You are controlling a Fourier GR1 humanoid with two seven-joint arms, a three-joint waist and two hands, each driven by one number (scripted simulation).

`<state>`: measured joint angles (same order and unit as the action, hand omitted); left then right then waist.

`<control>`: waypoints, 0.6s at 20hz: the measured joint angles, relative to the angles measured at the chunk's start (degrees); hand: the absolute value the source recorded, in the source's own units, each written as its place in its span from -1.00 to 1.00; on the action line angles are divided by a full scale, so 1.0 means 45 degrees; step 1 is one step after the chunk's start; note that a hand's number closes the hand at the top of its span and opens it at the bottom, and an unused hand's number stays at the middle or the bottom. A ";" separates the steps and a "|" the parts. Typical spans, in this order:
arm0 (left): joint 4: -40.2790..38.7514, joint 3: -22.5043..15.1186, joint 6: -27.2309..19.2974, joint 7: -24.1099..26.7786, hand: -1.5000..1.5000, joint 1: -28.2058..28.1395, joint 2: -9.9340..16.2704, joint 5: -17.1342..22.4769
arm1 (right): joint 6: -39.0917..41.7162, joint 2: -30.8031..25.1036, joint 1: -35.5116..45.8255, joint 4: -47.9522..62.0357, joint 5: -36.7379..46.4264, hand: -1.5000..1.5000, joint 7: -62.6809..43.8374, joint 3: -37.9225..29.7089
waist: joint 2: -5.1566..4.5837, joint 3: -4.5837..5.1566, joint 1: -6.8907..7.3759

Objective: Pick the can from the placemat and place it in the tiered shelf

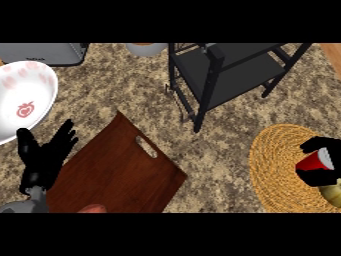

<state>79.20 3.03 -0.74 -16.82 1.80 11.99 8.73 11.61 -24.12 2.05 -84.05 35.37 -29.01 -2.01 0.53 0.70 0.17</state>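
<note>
Here the right hand (335, 157) curls its fingers around the red can (315, 162) over the placemat (276, 165); swinging low could knock the tiered shelf (225, 70)'s frame.

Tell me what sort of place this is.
Most likely a kitchen counter: a speckled stone top holds a wooden cutting board, a white bowl with a red fruit print, and a black tiered shelf.
</note>
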 measured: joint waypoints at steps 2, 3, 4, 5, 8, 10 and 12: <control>-0.0226 0.0125 0.0134 0.0072 0.00 0.0087 0.0032 0.0047 | 0.0060 0.0162 0.0061 -0.0098 -0.0008 1.00 0.0108 0.0026 | 0.0023 0.0005 -0.0029; -0.0289 0.0189 0.0229 0.0014 0.00 0.0172 0.0098 0.0087 | -0.0023 0.0254 0.0033 -0.0138 0.0062 1.00 0.0189 0.0046 | 0.0033 0.0019 -0.0046; -0.0344 0.0212 0.0203 -0.0008 0.00 0.0281 0.0060 0.0072 | -0.0062 0.0260 0.0097 -0.0036 0.0075 1.00 0.0405 -0.0009 | 0.0031 0.0016 -0.0054; -0.0260 0.0168 0.0171 0.0022 0.00 0.0217 -0.0012 0.0018 | -0.0158 0.0285 0.0097 0.0036 0.0121 1.00 0.0635 -0.0043 | 0.0033 0.0026 -0.0058; -0.0260 0.0137 0.0109 0.0164 0.00 0.0176 -0.0110 -0.0140 | -0.0224 0.0581 -0.0153 -0.0847 0.0096 1.00 0.0709 0.0063 | -0.0004 -0.0062 -0.0082; -0.0359 0.0172 0.0127 0.0400 0.00 0.0150 -0.0194 -0.0167 | -0.0569 0.0886 -0.0462 -0.1607 0.0364 1.00 0.0739 0.0316 | -0.0025 -0.0113 -0.0091; -0.0359 0.0263 0.0147 0.0170 0.00 0.0242 -0.0123 -0.0081 | -0.0333 0.1023 -0.0450 -0.2285 0.0355 1.00 0.1200 0.0946 | -0.0043 -0.0132 -0.0081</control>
<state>77.59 4.21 -0.08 -16.06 2.89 11.44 8.36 10.11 -19.52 0.03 -94.33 36.97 -23.61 2.25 0.34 0.11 -0.20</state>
